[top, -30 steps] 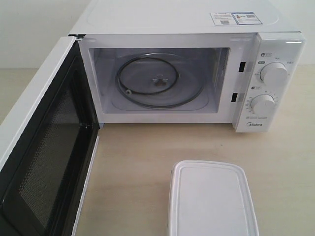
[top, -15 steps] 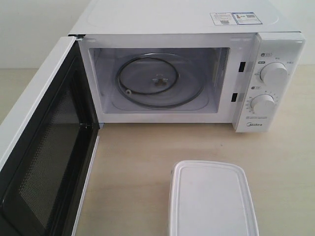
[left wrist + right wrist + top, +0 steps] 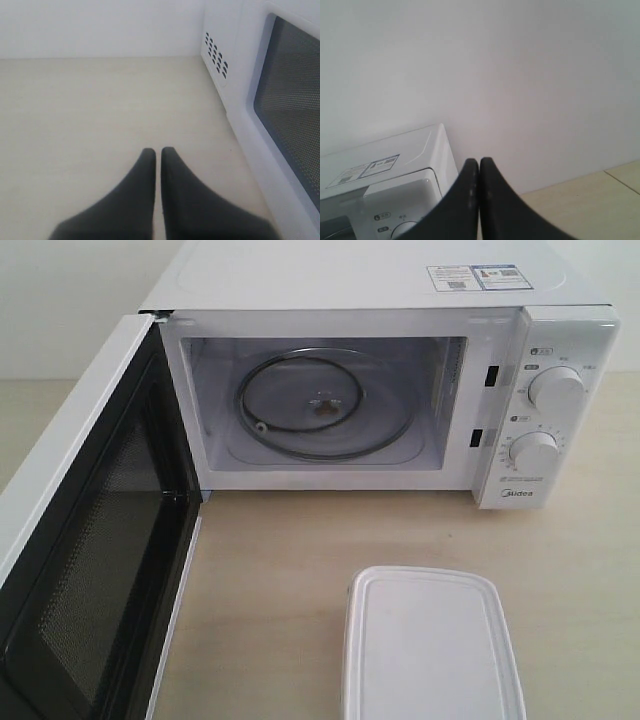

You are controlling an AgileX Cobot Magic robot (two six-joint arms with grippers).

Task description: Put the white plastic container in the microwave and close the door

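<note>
Jaws shut, empty on left gripper (image 3: 158,150) and right gripper (image 3: 479,161); best open right wide, square over container (image 3: 430,645), pinch its sides, carry level into microwave (image 3: 350,280).

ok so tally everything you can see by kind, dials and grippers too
microwave: 1
white plastic container: 1
glass turntable: 1
dials: 2 (upper dial, lower dial)
grippers: 2 (left gripper, right gripper)
total: 7
</note>
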